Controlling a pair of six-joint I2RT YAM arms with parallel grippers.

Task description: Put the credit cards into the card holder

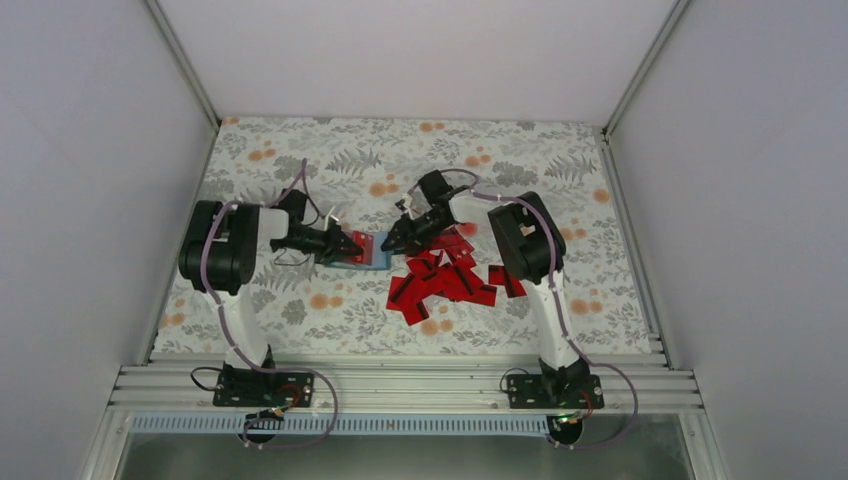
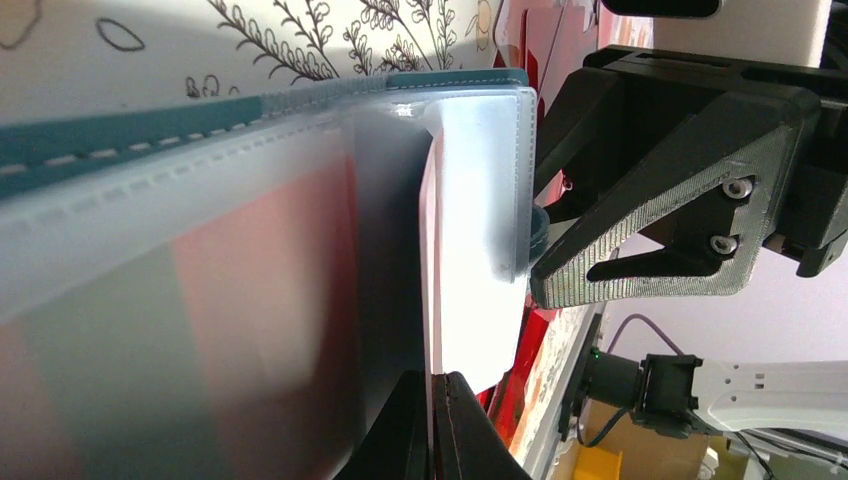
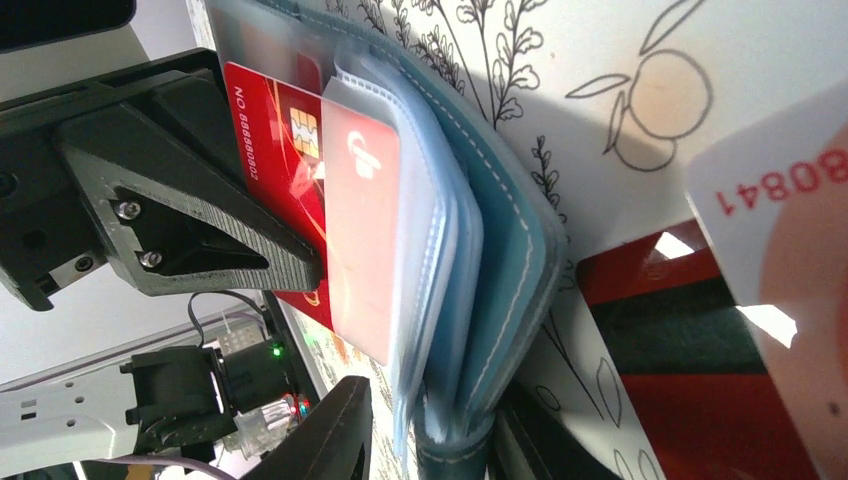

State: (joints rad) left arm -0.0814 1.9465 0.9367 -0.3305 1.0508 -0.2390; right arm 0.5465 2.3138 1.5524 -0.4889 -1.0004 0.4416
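The teal card holder (image 1: 376, 263) lies open on the table between both arms. My left gripper (image 1: 350, 245) is shut on one red credit card (image 3: 275, 140), whose far end sits inside a clear sleeve of the holder (image 3: 520, 230). In the left wrist view the card's thin edge (image 2: 430, 250) runs from my left gripper (image 2: 436, 385) up into the sleeves. My right gripper (image 3: 435, 420) straddles the holder's end, one finger against the teal cover, the other slightly apart from the sleeves. Several more credit cards (image 1: 445, 282) lie heaped to the right.
The flowered tablecloth (image 1: 300, 310) covers the table, with white walls on three sides. Loose red cards (image 3: 700, 400) lie close to the right gripper. A pale card face with printed digits (image 3: 790, 230) lies beside them. The two grippers nearly touch over the holder.
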